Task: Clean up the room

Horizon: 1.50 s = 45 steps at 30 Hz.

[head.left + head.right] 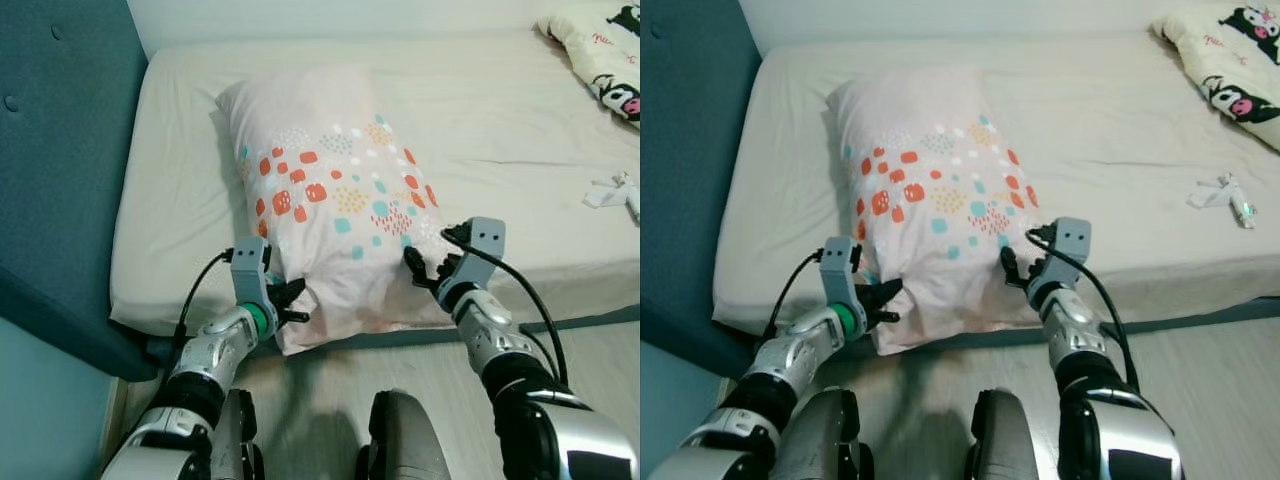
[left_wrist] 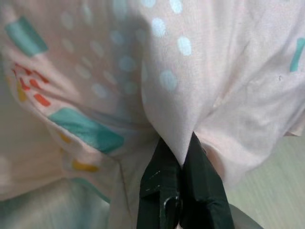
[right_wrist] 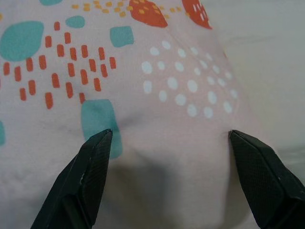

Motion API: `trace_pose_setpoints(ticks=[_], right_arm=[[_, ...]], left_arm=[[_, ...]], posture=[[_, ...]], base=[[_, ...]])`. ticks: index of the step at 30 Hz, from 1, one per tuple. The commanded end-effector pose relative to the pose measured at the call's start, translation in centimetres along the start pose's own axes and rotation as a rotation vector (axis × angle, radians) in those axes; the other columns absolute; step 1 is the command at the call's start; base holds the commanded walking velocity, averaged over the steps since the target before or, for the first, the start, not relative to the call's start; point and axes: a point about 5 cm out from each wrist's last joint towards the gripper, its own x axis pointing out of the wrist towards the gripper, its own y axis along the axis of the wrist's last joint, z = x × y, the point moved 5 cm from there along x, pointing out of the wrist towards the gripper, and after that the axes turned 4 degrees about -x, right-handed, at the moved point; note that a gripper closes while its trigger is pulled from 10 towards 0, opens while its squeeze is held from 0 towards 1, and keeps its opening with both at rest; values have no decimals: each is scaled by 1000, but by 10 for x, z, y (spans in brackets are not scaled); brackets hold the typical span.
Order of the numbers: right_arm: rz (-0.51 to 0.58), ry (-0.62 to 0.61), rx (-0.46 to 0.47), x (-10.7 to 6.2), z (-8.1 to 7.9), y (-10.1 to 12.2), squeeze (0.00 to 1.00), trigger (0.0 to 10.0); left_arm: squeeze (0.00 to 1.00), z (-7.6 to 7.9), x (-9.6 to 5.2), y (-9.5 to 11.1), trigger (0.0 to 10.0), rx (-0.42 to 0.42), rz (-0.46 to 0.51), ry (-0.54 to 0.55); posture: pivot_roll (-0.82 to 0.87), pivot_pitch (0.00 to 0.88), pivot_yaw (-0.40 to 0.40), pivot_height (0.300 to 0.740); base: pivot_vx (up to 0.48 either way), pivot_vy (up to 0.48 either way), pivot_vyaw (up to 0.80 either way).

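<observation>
A pink patterned pillow lies lengthwise on the bed, its near end overhanging the mattress edge. At seven o'clock the left gripper pinches its corner fabric tight. At four o'clock the right gripper, forearm angled upward, presses spread fingers against it.

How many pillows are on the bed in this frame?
1. The pale pink pillow with orange and teal pattern lies on the cream mattress near the robot's left, its near end overhanging the edge. More may lie outside the frame.
</observation>
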Motion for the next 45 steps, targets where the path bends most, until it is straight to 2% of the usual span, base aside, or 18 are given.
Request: trace_pose_setpoints(ticks=[1,3,9,15,19,21,22,23,24,27,28,30,31,32,34,42,43,45], right_arm=[[-8,-136,-57,-4,23,-2,0,10000],[17,-408,-64,-14,65,8,0,10000],[39,-547,-21,-21,87,15,0,10000],[84,-325,42,1,39,35,0,10000],[101,-279,43,5,28,41,0,10000],[133,-204,36,10,7,49,0,10000],[133,-204,36,10,7,49,0,10000],[147,-171,28,11,-2,51,0,10000],[151,-157,14,11,-7,50,0,10000],[150,-144,5,10,-9,45,0,10000],[150,-144,5,10,-9,45,0,10000],[137,-144,6,8,-6,37,0,10000],[130,-143,5,6,-4,33,0,10000],[130,-143,5,6,-4,33,0,10000],[123,-144,5,4,0,28,0,10000],[133,-137,11,2,3,26,0,10000],[141,-126,12,2,1,28,0,10000],[158,-103,15,3,-4,30,0,10000]], left_arm=[[0,-7,-3,26,0,27,85,53],[0,-14,-6,71,0,20,219,105],[0,-22,-16,133,0,44,389,178],[0,-28,-50,237,0,148,677,325],[0,-31,-61,254,0,207,737,385],[0,-36,-91,286,0,406,869,571],[0,-36,-91,286,0,406,869,571],[0,-29,-104,298,0,583,929,654],[0,-23,-101,295,0,740,913,682],[0,-30,-75,261,0,875,745,654],[0,-30,-75,261,0,875,745,654],[0,-64,-42,189,0,776,405,601],[0,-78,-32,147,10000,685,242,548],[0,-78,-32,147,10000,685,242,548],[0,-85,-25,101,10000,586,82,478],[0,-105,-41,90,10000,645,120,578],[1000,-107,-47,97,10000,664,171,601],[1000,-105,-57,109,10000,694,272,621]], posture=[[34,123,64,609],[36,119,63,609],[39,106,61,609],[38,90,58,609],[38,88,56,609],[43,83,52,609],[43,83,52,609],[43,79,52,609],[43,79,53,609],[39,78,57,609],[39,78,57,609],[31,81,58,609],[29,80,60,609],[29,80,60,609],[26,82,60,609],[38,83,69,609],[48,85,69,609],[54,83,71,609]], base=[[0,0,0],[0,0,0],[0,0,0],[0,0,0],[0,0,0],[0,0,0],[0,0,0],[0,0,0],[0,0,0],[0,0,0],[0,0,0],[0,0,0],[0,0,0],[0,0,0],[0,0,0],[0,0,0],[0,0,0],[0,0,0]])
